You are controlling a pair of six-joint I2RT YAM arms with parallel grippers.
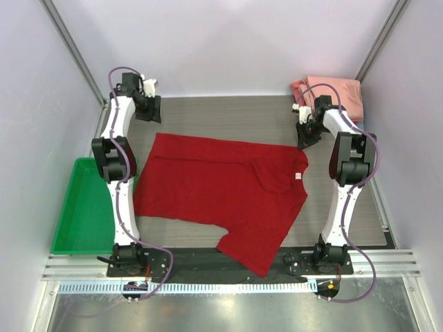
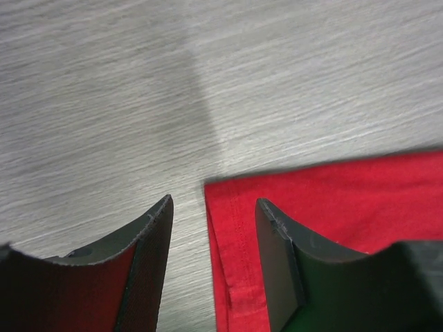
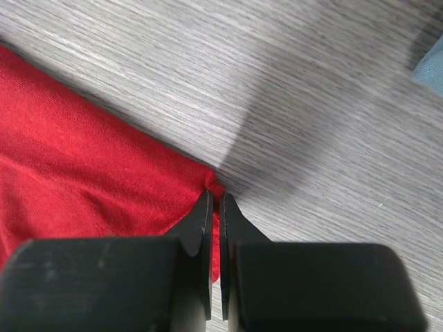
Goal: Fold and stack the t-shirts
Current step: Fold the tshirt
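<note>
Red t-shirt [image 1: 221,194]: spread flat on the table [image 1: 228,114], long axis running left to right, white neck label [image 1: 299,176] at the right end, one sleeve trailing toward my bases.
Far edge: the line that matters. It runs from my left tool to my right tool, and each of them sits at one of its two corners.
Left gripper [image 2: 213,207]: jaws apart and holding nothing. The shirt's far-left corner lies in the gap, with one finger over red cloth and the other over bare table.
Right gripper [image 3: 215,200]: pinched fully together on the far-right corner, a sliver of red cloth caught between the tips.
Nearer arm: neither; each arm has its own corner and the cloth stretches between them.
Step, as I judge it: securing both far corners so that edge can be carried toward me for a fold.
Next move calls for: my left jaws to get hold of the corner, deep enough to catch the hem and not just graze it.
Risk: lifting on the right grip alone would drag the shirt askew.
Salmon-pink shirts [image 1: 339,93]: piled at the far right corner, well apart from the red one.
Green tray [image 1: 79,207]: off the left side, not involved.
</note>
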